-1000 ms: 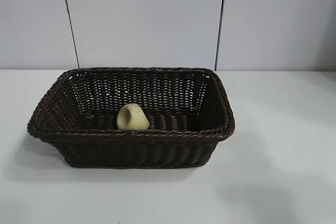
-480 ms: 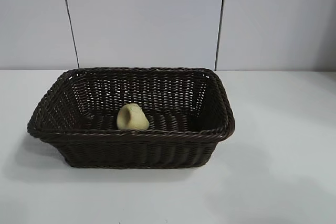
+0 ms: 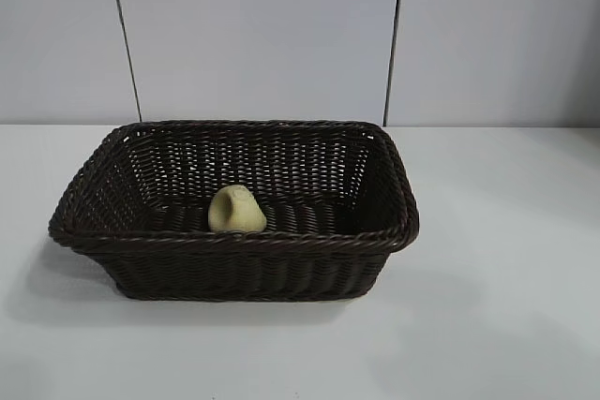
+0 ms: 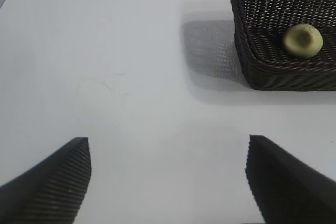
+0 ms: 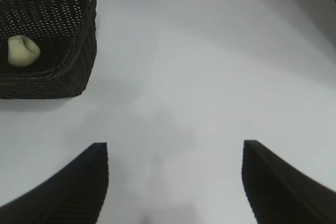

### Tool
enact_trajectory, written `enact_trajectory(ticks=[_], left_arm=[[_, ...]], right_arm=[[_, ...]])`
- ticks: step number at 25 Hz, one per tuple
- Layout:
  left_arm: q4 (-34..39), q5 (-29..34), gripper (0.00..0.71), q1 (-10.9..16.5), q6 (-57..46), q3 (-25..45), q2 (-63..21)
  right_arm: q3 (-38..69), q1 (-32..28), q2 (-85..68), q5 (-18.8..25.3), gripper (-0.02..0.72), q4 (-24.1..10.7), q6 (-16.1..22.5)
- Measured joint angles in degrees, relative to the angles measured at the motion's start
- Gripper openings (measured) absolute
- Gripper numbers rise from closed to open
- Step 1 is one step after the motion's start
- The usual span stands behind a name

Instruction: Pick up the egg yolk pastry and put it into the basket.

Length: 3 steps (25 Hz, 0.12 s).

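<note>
The egg yolk pastry [image 3: 236, 210] is a small pale-yellow puck. It lies tilted inside the dark brown wicker basket [image 3: 234, 241], against the near wall. It also shows in the left wrist view [image 4: 302, 40] and in the right wrist view [image 5: 22, 51], inside the basket [image 4: 273, 74] [image 5: 79, 51]. My left gripper [image 4: 168, 153] is open and empty above bare table, well away from the basket. My right gripper [image 5: 175, 156] is open and empty above bare table on the basket's other side. Neither gripper shows in the exterior view.
The white table [image 3: 497, 259] stretches around the basket on all sides. A pale panelled wall [image 3: 281, 35] stands behind the table.
A faint shadow on the table at the front right has faded and shifted. The basket and pastry have not moved.
</note>
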Motion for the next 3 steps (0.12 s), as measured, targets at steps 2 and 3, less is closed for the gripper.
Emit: enact_trajectory(ticks=[2,3], left_arm=[[0.0,0.0,0.589,0.0,0.0,0.0,0.0],[0.0,0.0,0.589,0.0,0.0,0.0,0.0]], right_arm=[[0.0,0.0,0.0,0.0,0.517,0.0,0.0],[0.0,0.0,0.0,0.0,0.517,0.0,0.0]])
